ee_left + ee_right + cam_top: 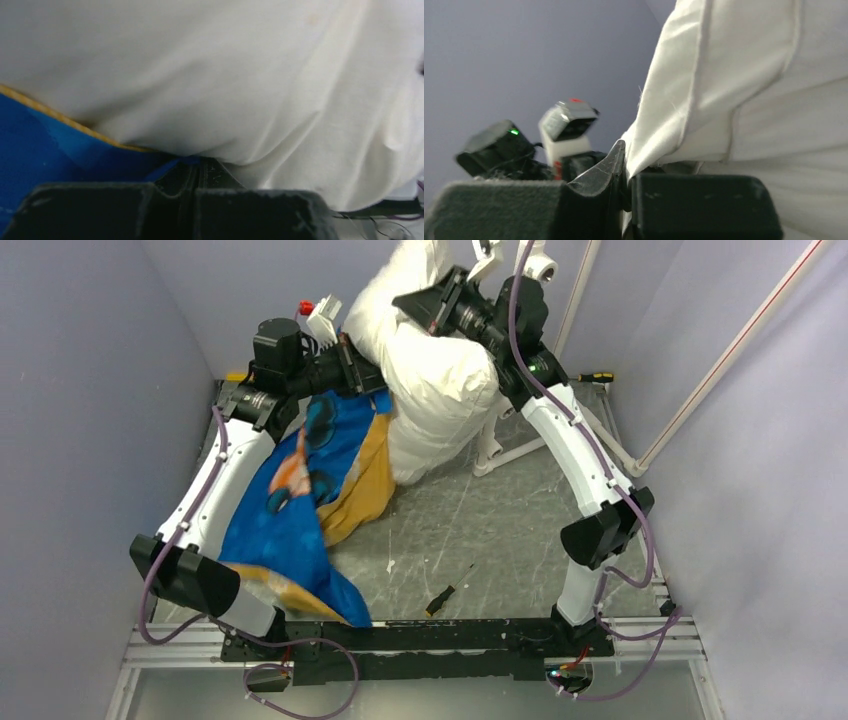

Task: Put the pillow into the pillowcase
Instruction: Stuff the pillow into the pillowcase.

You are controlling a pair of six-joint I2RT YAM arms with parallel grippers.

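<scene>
The pillow is held aloft at the far end, its seamed edge pinched between the right arm's fingers, and its bulk is hung down towards the tabletop. The left arm's fingers are pressed together, and the hem of the pillowcase appears to be caught at their tips. The blue case is hung from the left arm's fingers and spilled onto the tabletop, with the pillow's side pressed against its orange-lined edge.
</scene>
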